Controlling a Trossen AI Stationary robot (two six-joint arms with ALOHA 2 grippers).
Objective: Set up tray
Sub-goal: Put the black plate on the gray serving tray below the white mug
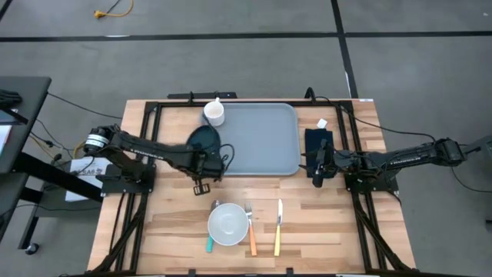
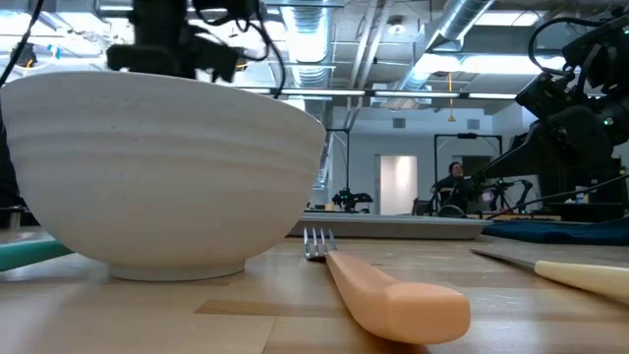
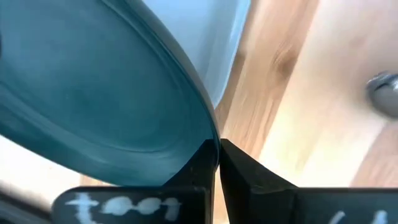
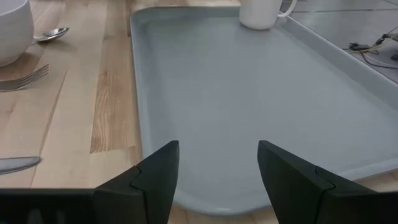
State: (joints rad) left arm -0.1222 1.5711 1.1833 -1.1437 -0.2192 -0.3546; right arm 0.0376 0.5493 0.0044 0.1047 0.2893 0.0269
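The pale grey-blue tray lies at the table's far middle, with a white mug in its far left corner. A dark teal round plate hangs over the tray's left rim, and my left gripper is shut on it, pointing steeply down. In the left wrist view the plate fills the left part of the picture beside the tray. My right gripper waits open at the tray's right side, beside a black napkin, with nothing between its fingers. My left gripper pinches the plate's rim between its two fingers, at the plate's near edge. The fingers come from above, pointing steeply down. The plate stands tilted, reaching away from the fingers over the tray's left rim. Whether its far edge touches the tray I cannot tell.
Near the table's front edge stand a white bowl, a teal-handled spoon, an orange-handled fork and a knife. Black frame rails run along the table's left and right sides. Bare wood lies between the tray and the bowl.
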